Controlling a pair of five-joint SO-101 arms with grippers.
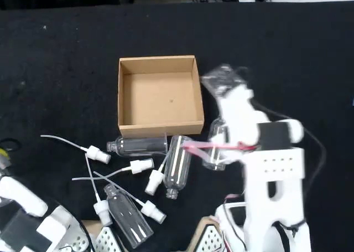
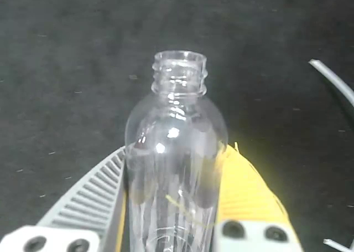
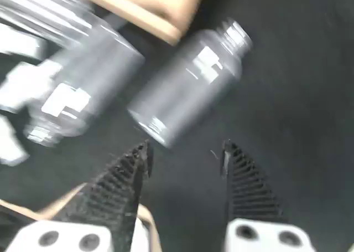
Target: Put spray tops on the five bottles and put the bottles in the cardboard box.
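Black tabletop (image 1: 66,52), brown cardboard box (image 1: 160,129) near its middle. Left fingers (image 2: 249,191) grip a clear plastic bottle (image 2: 176,152); right fingers (image 3: 119,196) spread wide above a second bottle (image 3: 188,91).

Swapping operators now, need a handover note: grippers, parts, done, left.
Left gripper: shut on an uncapped bottle.
Right gripper: open, empty, by a loose bottle near the cardboard box corner.
Box empty; other bottles and spray tops lie loose on the mat near it.
Done: nothing capped or boxed. Left: cap every bottle, box them.
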